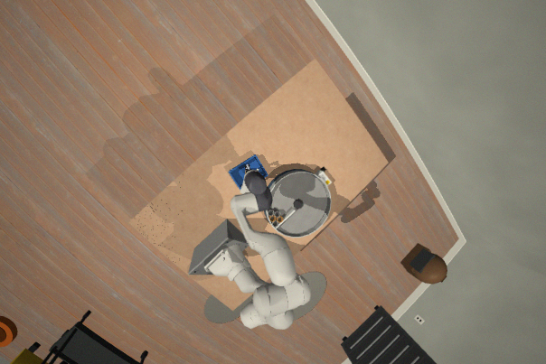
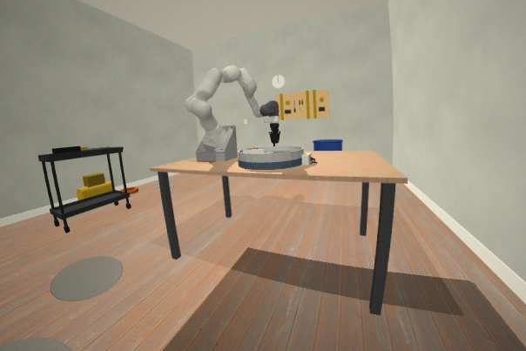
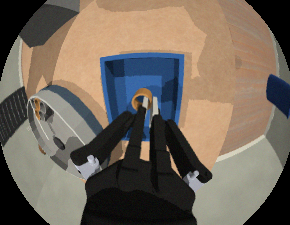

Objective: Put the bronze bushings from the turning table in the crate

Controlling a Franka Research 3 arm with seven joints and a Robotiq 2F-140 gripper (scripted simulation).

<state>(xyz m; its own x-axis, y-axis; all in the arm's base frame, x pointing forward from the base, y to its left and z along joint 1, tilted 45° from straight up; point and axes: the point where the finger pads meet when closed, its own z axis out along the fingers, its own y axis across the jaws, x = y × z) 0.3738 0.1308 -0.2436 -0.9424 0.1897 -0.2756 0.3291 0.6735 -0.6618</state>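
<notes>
Hand [image 1: 248,168] [image 2: 274,145] [image 3: 149,102] nearly closed, one bronze bushing [image 3: 135,100] apparently pinched by its wall. Bushing seen over the crate [image 1: 234,180] [image 3: 180,74]; lowering straight down judged next.

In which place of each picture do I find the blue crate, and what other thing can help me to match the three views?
Top: the blue crate is just left of centre, partly under the arm.
Exterior: it cannot be seen, perhaps hidden behind the turning table.
Wrist: upper middle, partly behind the fingers.
Shared landmark: the round turning table.
</notes>
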